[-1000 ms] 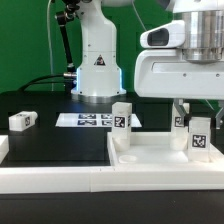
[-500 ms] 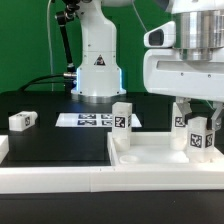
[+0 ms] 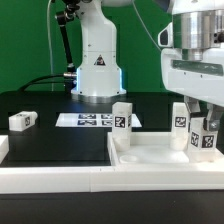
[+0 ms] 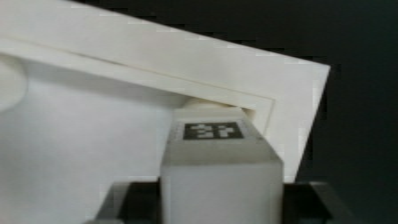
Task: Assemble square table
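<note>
The white square table top (image 3: 155, 156) lies at the exterior view's right with two white tagged legs standing upright on it, one (image 3: 122, 122) at its left corner and one (image 3: 180, 117) further right. My gripper (image 3: 207, 136) is shut on a third leg (image 3: 207, 141) and holds it upright over the top's right corner. In the wrist view the held leg (image 4: 221, 165) fills the space between my fingers (image 4: 135, 203), above a rimmed corner of the top (image 4: 267, 82). A fourth leg (image 3: 22, 120) lies loose on the black surface at the left.
The marker board (image 3: 88, 120) lies flat behind the table top, in front of the arm's white base (image 3: 97, 70). A long white rail (image 3: 50, 177) runs along the front edge, with a short white block (image 3: 3, 148) at far left.
My gripper has turned with the leg in it, staying over the top's right corner. The other parts have not moved.
</note>
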`<state>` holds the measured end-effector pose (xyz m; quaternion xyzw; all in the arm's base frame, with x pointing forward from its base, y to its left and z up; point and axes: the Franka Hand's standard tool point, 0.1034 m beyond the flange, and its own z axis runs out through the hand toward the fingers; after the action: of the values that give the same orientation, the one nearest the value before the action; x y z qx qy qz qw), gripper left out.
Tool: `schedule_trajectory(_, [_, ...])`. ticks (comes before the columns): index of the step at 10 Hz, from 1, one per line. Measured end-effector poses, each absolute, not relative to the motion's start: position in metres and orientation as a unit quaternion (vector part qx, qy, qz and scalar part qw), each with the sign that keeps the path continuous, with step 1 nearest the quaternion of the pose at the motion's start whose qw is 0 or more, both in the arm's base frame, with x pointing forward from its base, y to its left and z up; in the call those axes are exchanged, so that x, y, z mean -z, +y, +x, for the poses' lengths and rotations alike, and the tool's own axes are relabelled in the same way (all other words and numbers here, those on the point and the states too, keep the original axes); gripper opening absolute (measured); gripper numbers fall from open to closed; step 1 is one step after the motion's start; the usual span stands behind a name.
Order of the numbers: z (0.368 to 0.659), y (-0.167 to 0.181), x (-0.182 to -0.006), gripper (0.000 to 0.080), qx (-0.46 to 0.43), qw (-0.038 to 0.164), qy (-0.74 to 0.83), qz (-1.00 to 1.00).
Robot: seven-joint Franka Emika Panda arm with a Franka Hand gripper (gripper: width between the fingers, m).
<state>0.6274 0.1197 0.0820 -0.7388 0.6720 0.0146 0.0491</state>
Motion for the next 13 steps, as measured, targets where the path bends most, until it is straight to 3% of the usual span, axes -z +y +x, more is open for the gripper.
schedule_trajectory(8, [0.6290, 0.1147, -0.0818, 0.0290, -0.019, 0.045, 0.792, -0.608])
schedule_trajectory(9, [0.6265, 0.1139, -0.0816, 0.0479, -0.031, 0.032, 0.758, -0.651])
schedule_trajectory(10, [0.6278, 0.1157, -0.0834, 0.0590, -0.046, 0.019, 0.744, -0.667])
schedule_trajectory(13, [0.6326, 0.1161, -0.0842, 0.0646, -0.039, 0.028, 0.660, -0.750])
